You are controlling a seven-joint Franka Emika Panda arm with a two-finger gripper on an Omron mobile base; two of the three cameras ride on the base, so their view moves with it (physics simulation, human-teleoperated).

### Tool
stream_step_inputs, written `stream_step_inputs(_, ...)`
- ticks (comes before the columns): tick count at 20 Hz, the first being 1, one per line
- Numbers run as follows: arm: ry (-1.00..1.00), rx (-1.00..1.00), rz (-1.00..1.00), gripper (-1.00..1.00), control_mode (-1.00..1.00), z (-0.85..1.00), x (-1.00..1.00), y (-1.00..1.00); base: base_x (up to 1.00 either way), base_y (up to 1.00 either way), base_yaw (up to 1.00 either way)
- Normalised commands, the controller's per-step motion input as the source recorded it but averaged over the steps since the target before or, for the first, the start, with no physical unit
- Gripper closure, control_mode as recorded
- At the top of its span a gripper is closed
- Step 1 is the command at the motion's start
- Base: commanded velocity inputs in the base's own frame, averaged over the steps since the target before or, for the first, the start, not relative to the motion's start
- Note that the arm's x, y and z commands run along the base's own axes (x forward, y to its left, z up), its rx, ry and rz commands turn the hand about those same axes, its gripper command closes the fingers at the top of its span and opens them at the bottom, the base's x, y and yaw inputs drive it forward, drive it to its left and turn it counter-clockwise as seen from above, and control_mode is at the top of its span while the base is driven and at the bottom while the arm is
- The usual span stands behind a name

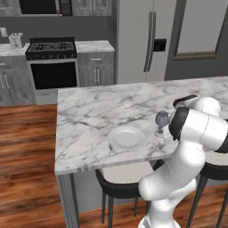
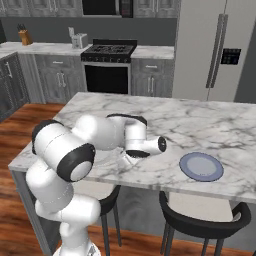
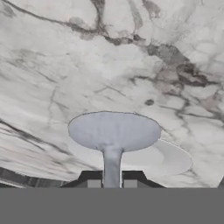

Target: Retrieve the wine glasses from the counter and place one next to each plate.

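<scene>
A see-through grey-blue wine glass (image 1: 161,121) stands upright just right of the white plate (image 1: 127,137) on the long marble island (image 1: 89,116). In the hand view its round foot (image 3: 114,130) hangs close over the marble, with the white plate's rim beside it. The thin stem runs down between my dark fingertips (image 3: 93,183), and my gripper (image 3: 112,183) is shut on it. The blue-grey plate (image 2: 201,166) lies further along the island's near edge, to the right of my hand. The short counter (image 1: 93,46) sits beside the stove at the back.
Dark stools (image 1: 120,180) (image 2: 200,220) are tucked under the island's near edge. The black stove (image 1: 51,49) and a tall fridge (image 1: 142,40) line the back wall. A toaster (image 1: 16,40) stands at the back left.
</scene>
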Motion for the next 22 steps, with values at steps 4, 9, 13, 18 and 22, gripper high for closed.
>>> stream_step_inputs(4, 0.0, 0.0, 0.01, 1.0, -1.0, -0.27, 0.29, 0.0, 0.0, 0.0, 0.0)
stream_step_inputs(9, 0.0, 0.0, 0.03, 1.0, -1.0, -0.33, 0.23, 0.0, 0.0, 0.0, 0.0)
stream_step_inputs(13, 0.0, 0.0, 0.03, 1.0, -1.0, -0.33, 0.26, 0.0, 0.0, 0.0, 0.0)
stream_step_inputs(18, 0.0, 0.0, 0.02, 1.0, -1.0, -0.3, 0.27, 0.0, 0.0, 0.0, 0.0)
stream_step_inputs(22, 0.0, 0.0, 0.02, 1.0, -1.0, -0.33, 0.23, 0.0, 0.0, 0.0, 0.0)
